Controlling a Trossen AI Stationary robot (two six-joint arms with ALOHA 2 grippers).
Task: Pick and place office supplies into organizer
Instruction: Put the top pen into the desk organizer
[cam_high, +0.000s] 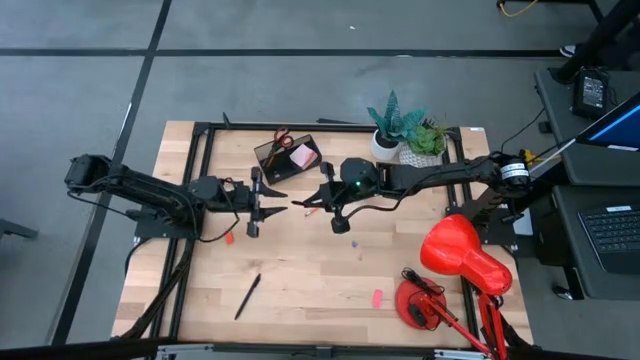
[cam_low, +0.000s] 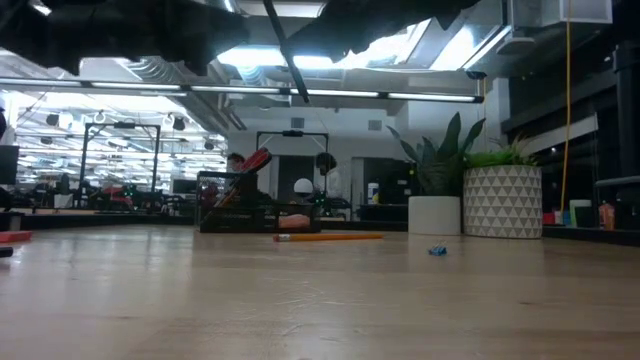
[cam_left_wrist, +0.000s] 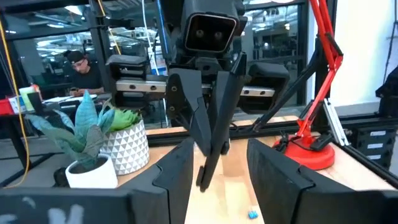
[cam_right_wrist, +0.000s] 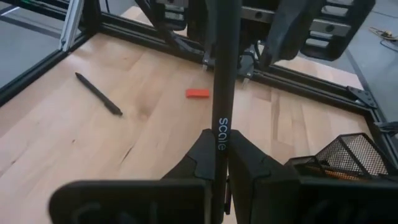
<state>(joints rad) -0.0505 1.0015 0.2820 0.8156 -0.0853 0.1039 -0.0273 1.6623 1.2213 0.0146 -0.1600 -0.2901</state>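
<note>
A black pen (cam_high: 247, 296) lies on the table's (cam_high: 310, 270) near left. Above mid-table the left gripper (cam_high: 283, 207) stands open, facing the right gripper (cam_high: 300, 206), which is clamped on a second black pen (cam_right_wrist: 221, 81). Behind them sits the organizer (cam_high: 288, 156), holding the scissors (cam_high: 283, 139).

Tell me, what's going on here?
The right gripper is shut on a black pen above mid-table, pointing it at the left gripper, whose fingers are open on either side of the pen's tip. It looks like a handover. The organizer sits just behind; another pen lies on the table.
</note>
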